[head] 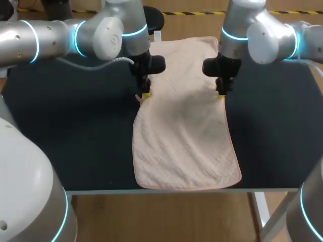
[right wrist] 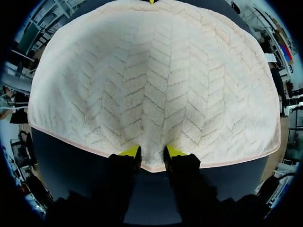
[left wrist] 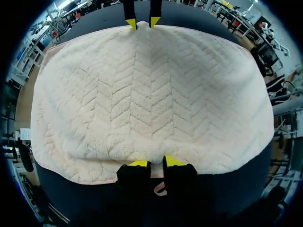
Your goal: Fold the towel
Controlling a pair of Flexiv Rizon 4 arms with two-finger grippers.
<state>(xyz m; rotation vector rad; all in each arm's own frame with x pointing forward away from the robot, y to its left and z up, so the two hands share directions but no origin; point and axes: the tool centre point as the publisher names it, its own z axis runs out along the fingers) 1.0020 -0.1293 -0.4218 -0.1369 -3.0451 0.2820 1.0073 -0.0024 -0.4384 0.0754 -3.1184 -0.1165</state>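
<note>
A pale pink towel (head: 184,131) lies flat and lengthwise on the dark table (head: 75,131), from the far middle to the front edge. My left gripper (head: 145,95) stands at its left long edge, pointing down. In the left wrist view that gripper (left wrist: 156,162) is closing on a puckered bit of the towel (left wrist: 151,94) edge. My right gripper (head: 221,94) stands opposite at the right long edge. In the right wrist view it (right wrist: 151,152) is still closing, with the towel (right wrist: 151,85) hem between both fingers. Across the towel, the right gripper (left wrist: 142,22) also shows in the left wrist view.
Dark tabletop spreads wide on both sides of the towel. The towel's near end lies almost at the table's front edge (head: 176,191). Both arms come in over the far corners.
</note>
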